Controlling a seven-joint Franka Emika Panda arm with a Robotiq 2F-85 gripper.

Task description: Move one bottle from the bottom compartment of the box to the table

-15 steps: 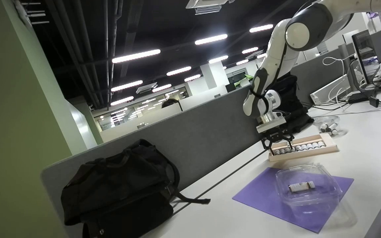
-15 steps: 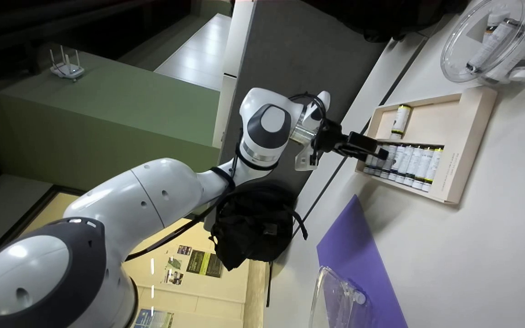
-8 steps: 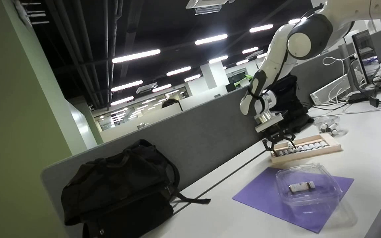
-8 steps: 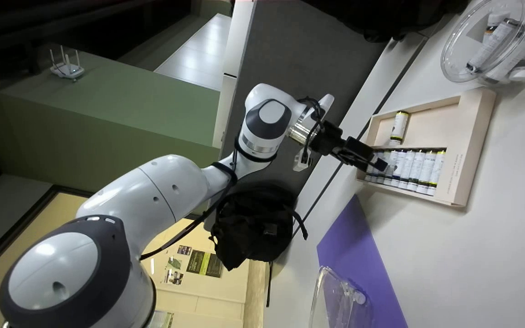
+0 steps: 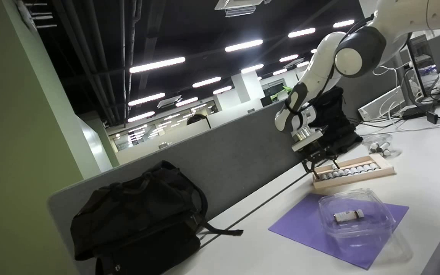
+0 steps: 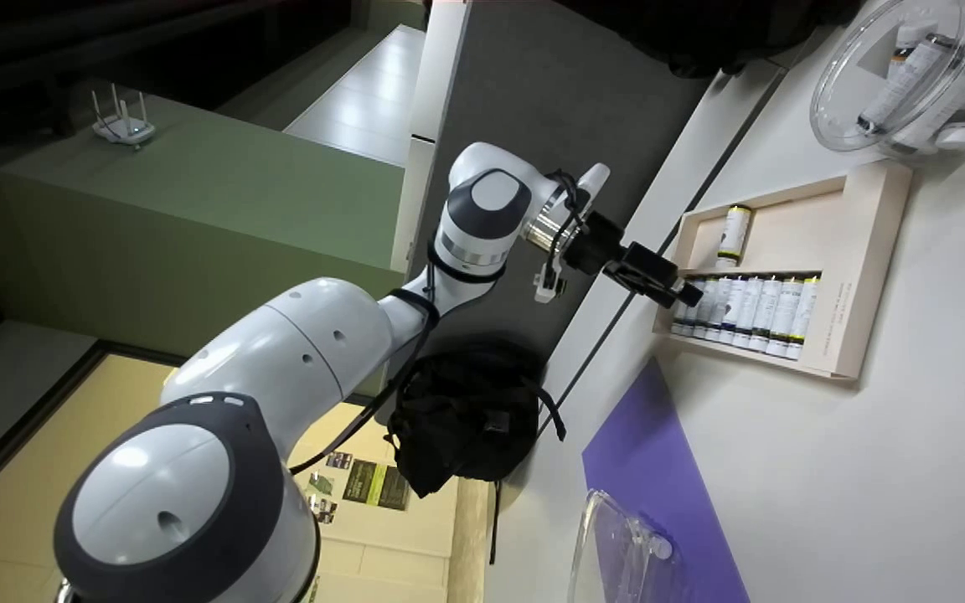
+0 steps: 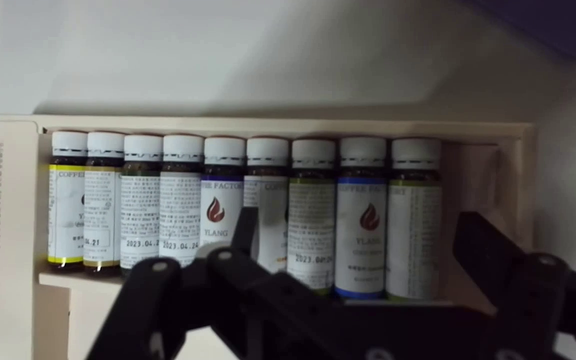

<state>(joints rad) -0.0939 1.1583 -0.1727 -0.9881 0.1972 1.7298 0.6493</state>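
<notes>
The tan box [image 5: 385, 168] lies flat on the white table [image 5: 426, 187] and shows in both exterior views [image 6: 861, 276]. One compartment holds a row of white-capped bottles [image 6: 767, 306], large in the wrist view [image 7: 360, 225]. Its far right end there is vacant. A single bottle [image 6: 735, 233] lies in the adjoining compartment. My gripper [image 7: 358, 217] is open and empty over the row. In the wrist view one finger [image 7: 246, 232] overlaps a middle bottle, the other finger [image 7: 478, 250] is past the last bottle [image 7: 414, 225]. The gripper also shows in both exterior views [image 5: 327, 172] [image 6: 688, 293].
A purple mat [image 5: 300, 225] lies nearby, with a clear container [image 5: 372, 231] holding one bottle [image 5: 348, 215]. A clear round container [image 6: 826, 92] with several bottles stands beside the box. A grey partition [image 5: 243, 164] runs behind; black backpacks [image 5: 139, 214] [image 5: 330, 118] lean there.
Between the two earlier moments the box shifted slightly along the table. Since then my open gripper has risen and drawn back a little toward the partition. The bottles stay in the box.
</notes>
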